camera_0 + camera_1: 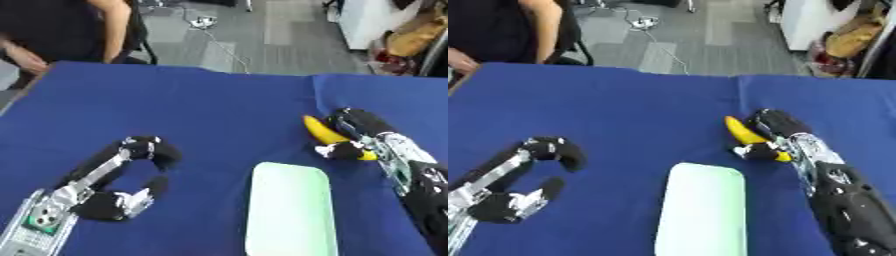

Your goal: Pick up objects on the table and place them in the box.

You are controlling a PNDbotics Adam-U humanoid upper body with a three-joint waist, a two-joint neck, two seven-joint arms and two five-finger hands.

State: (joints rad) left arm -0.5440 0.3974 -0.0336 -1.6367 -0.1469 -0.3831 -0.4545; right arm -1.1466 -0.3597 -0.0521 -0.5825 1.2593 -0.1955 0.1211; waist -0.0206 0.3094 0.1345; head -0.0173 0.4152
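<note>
right hand (354, 135) curled round yellow banana (322, 132), right of centre on blue table (201, 110). pale green box (290, 210) near, below banana. left hand (122, 190) lower left, fingers curled, holding nothing.

Table (201, 105) w/ blue cloth, a fold line running front-to-back on the right part. Beyond far edge: grey carpet floor (262, 40) w/ a pale cable (662, 47) trailing to a small white item. Far right: white cabinet (798, 20), beside it a tan bag (416, 35) & sth red below. Person in dark top at far left corner, not touching anything.
</note>
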